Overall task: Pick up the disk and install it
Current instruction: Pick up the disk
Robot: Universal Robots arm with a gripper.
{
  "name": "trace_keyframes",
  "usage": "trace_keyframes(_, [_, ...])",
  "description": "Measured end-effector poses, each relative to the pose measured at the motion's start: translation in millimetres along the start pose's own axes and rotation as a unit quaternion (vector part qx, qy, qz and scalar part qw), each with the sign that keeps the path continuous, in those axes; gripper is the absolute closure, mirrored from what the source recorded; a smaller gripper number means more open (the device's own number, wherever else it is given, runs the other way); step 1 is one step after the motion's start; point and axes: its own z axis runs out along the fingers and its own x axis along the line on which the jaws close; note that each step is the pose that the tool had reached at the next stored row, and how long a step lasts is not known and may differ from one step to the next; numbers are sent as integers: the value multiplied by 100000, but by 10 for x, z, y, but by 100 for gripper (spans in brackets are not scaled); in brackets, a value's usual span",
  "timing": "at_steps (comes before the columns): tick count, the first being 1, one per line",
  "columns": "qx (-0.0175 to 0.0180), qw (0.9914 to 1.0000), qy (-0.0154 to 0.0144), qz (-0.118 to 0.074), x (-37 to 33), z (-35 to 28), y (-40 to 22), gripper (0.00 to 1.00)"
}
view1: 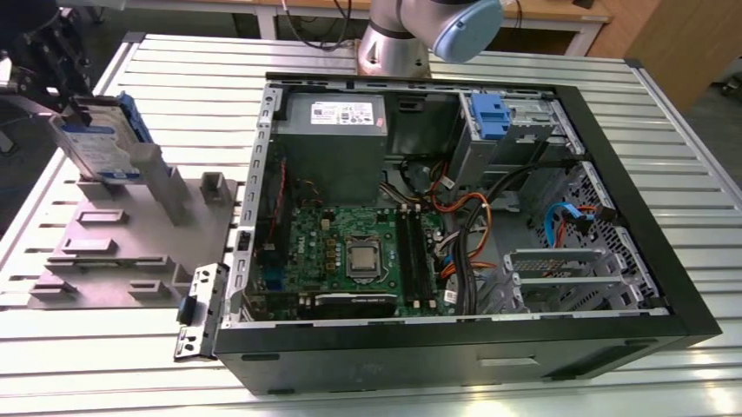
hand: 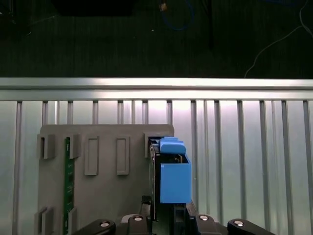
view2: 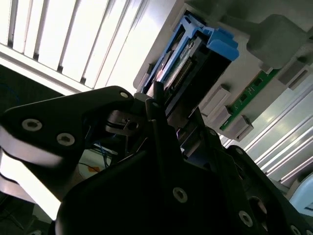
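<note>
The flat silver-grey hard disk in its blue plastic carrier (view1: 90, 139) is standing on edge, slightly tilted, at the upper left of the exterior view, with its lower edge sitting in a slot of a grey slotted fixture plate (view1: 116, 234). The black gripper (view1: 69, 104) is reaching down over the disk's upper end. In the first wrist view the gripper (hand: 164, 215) is straddling the disk's near edge (hand: 173, 183), and in the second wrist view the disk (view2: 195, 54) is lying just beyond it. The gripper is actually clamping the disk. A thin green circuit strip (hand: 68, 181) is standing in another slot of the same plate, well apart from the disk. The plate is lying on a ribbed metal tabletop (view1: 174, 69). Towards the exterior view's right, an open black computer case (view1: 464, 356) is occupying the centre of the frame. Inside it, a grey power-supply box (view1: 333, 130) is sitting above a green motherboard (view1: 347, 252). The silver arm base (view1: 394, 43) is rising at the top centre.
</note>
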Motion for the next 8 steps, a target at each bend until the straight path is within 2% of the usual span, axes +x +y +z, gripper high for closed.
trace_keyframes(2, [-6,100000,17,1,-3,-49,3,65])
trace_keyframes(8, [4,100000,24,1,-3,-49,2,65])
